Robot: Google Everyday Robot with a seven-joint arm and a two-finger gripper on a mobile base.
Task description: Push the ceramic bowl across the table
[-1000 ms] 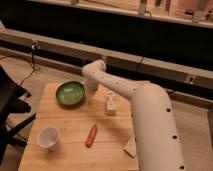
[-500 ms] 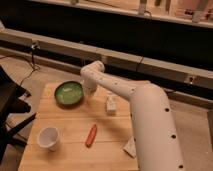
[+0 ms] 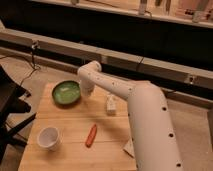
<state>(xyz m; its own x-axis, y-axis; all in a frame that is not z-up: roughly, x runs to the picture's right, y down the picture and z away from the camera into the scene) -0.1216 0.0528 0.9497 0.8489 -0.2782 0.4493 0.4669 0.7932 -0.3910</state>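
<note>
— Since the bowl (image 3: 66, 92) sits at the far left of the worktop (image 3: 70, 120), close to its left edge, what's the worry?

— Take it left to right. The cup (image 3: 48, 137) stands at the near left, well clear of the push line, so you can forget it. The bowl is your trouble. If you drive on leftward there is little plank left beyond it, and I'd judge it could go over the edge. Your end effector (image 3: 85, 91) is down at the bowl's right rim, touching or just beside it. Whether it is apart or together I cannot tell. Contact that high and off-centre on glazed ceramic could make the bowl spin away or tip instead of sliding.

— And further right?

— The red stick (image 3: 91, 135) lies near the middle front. The white block (image 3: 110, 104) is just right of the end effector, beside the arm (image 3: 145, 115). Sweep your arm low and you could knock that block.

— What differs from half a second ago?

— Little. The bowl has crept slightly left, and the arm's bend has followed it left and a touch lower. The cup, red stick and white block lie where they were.
</note>
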